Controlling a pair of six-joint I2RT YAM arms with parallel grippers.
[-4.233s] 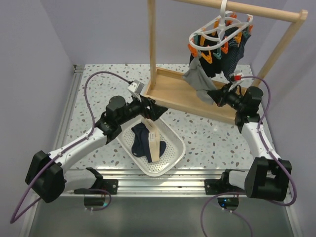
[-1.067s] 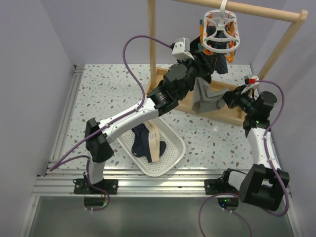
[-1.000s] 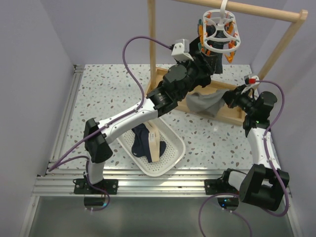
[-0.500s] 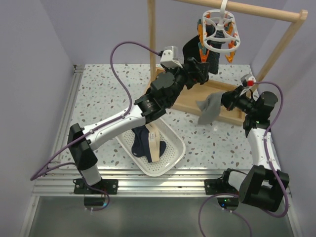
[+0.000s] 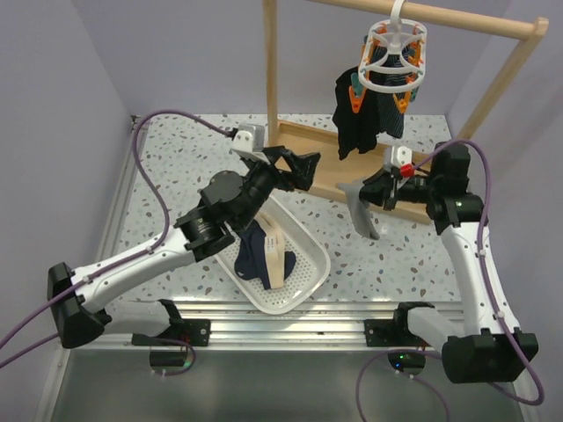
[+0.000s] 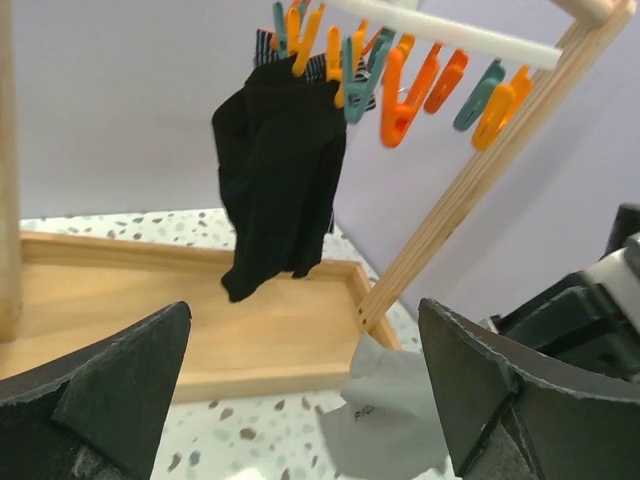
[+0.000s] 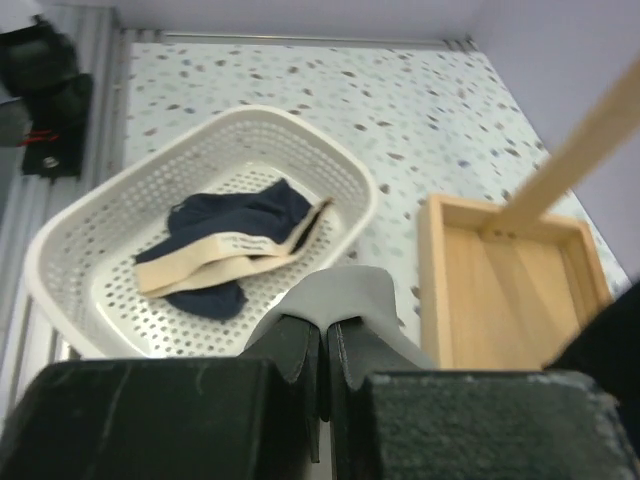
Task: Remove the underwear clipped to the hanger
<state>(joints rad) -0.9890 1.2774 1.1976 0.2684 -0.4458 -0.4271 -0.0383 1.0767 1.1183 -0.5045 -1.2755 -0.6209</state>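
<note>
- The right gripper point(image 5: 378, 189) is pinching the grey underwear point(image 5: 361, 209), jaws pressed together on a fold of the cloth; the rest of the garment is hanging below the fingers, over the speckled table point(image 5: 176, 167) just in front of the wooden base tray point(image 5: 321, 171).
- In the right wrist view the grey cloth point(image 7: 345, 300) is bulging out right at the fingertips.
- The left gripper point(image 5: 299, 167) is standing spread wide and holding nothing, hovering above the far corner of the white basket point(image 5: 303, 283).
- The hanger point(image 5: 393, 54) is hanging by its hook from the wooden rail point(image 5: 457, 19), well above and apart from both grippers.
- The black underwear point(image 6: 278, 190) is dangling from a clip on the hanger, ahead of and above the left gripper's open fingers point(image 6: 100, 390), not touching them.
- A striped piece point(image 5: 389, 119) is hanging just behind the black one.
- The navy underwear with the beige waistband point(image 7: 235, 255) is lying in the basket.
</note>
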